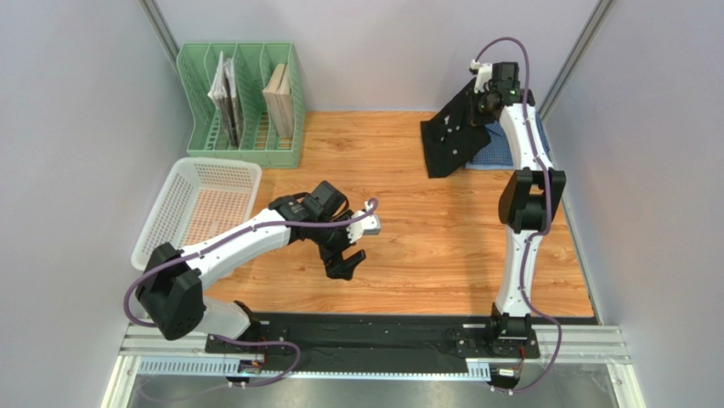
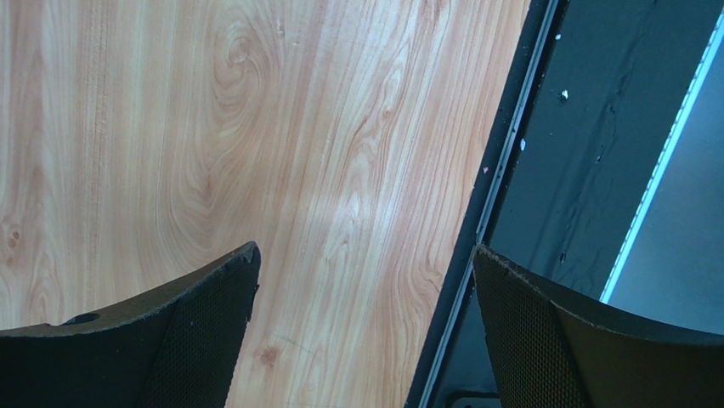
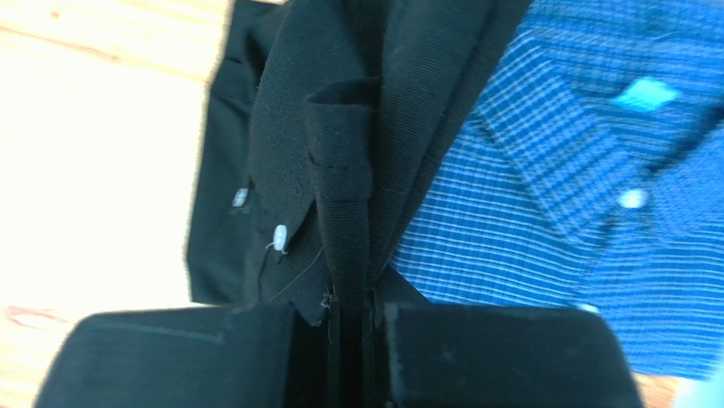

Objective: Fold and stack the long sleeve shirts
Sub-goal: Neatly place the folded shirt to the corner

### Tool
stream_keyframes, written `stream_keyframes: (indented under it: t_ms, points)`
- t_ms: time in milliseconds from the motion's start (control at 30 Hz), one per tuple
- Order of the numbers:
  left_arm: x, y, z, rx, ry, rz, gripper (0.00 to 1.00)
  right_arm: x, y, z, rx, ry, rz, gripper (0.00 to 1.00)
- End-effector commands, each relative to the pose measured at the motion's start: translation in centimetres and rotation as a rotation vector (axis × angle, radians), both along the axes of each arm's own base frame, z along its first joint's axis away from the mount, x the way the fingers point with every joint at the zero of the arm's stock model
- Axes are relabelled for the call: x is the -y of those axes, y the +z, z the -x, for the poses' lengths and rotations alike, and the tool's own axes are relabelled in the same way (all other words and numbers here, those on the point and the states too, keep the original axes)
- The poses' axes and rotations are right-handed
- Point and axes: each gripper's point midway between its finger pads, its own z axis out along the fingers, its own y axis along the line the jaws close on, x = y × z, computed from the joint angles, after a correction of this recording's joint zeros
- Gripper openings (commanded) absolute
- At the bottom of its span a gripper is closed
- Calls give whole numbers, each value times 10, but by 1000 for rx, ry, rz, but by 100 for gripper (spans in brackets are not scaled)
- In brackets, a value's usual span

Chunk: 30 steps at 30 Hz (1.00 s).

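The black shirt (image 1: 450,136) hangs from my right gripper (image 1: 486,100) at the far right of the table, its lower part resting on the wood. In the right wrist view the gripper (image 3: 350,297) is shut on a fold of the black shirt (image 3: 340,153), white buttons showing. The blue checked shirt (image 1: 493,155) lies folded on the table under and behind it, collar up in the right wrist view (image 3: 578,195). My left gripper (image 1: 344,259) is open and empty over the bare wood at the table's middle, its fingers (image 2: 153,340) wide apart.
A white perforated basket (image 1: 197,208) sits at the left edge. A green file rack (image 1: 242,106) with books stands at the back left. A black strip and metal rail (image 1: 374,336) run along the near edge, seen in the left wrist view (image 2: 586,153).
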Motion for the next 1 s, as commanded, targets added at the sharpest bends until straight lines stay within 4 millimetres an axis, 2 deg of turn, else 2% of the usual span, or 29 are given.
stream_keyframes:
  t_ms: [0, 67, 367, 500, 700, 967]
  points:
    - [1, 7, -1, 11, 14, 16, 99, 14, 95, 4, 199, 20, 96, 0]
    - [1, 6, -3, 11, 18, 11, 99, 17, 102, 7, 211, 15, 112, 0]
    - [1, 6, -3, 10, 18, 5, 99, 16, 166, 17, 336, 1, 99, 0]
    - [0, 4, -2, 11, 15, 2, 99, 16, 178, 21, 358, 0, 102, 0]
    - [0, 5, -4, 20, 13, 2, 99, 27, 160, 17, 320, -21, 114, 0]
    - [-2, 6, -4, 32, 15, -2, 99, 60, 133, 4, 290, -49, 141, 0]
